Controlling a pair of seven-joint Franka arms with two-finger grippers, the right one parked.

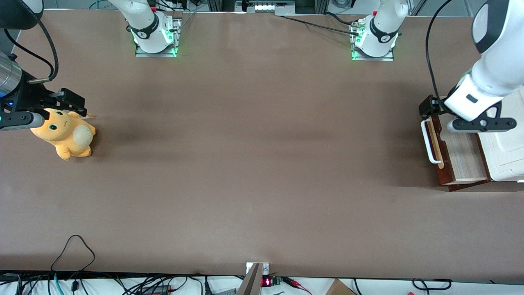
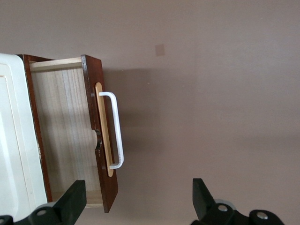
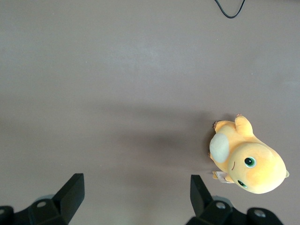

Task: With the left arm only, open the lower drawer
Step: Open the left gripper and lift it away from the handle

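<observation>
Left wrist view: gripper (image 2: 136,204) spread wide, empty, above lower drawer (image 2: 70,136) (pulled out); handle (image 2: 117,136) untouched

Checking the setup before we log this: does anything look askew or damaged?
Nothing stands out. The lower drawer sits pulled out squarely, its white handle intact. The left arm's pincer hangs open above the handle, touching nothing.

I'm looking at a wide desk (image 1: 254,164) covered in matte brown, evenly lit, with only soft, blurred shadows lying across it. At its edge nearest the front camera a black cable (image 1: 75,235) loops onto the top, and more cables tangle on the white surface below, near a small module with a red display (image 1: 266,281) and a cardboard corner (image 1: 337,288). At the edge farthest from that camera I make out metal framing (image 1: 266,7)
</observation>
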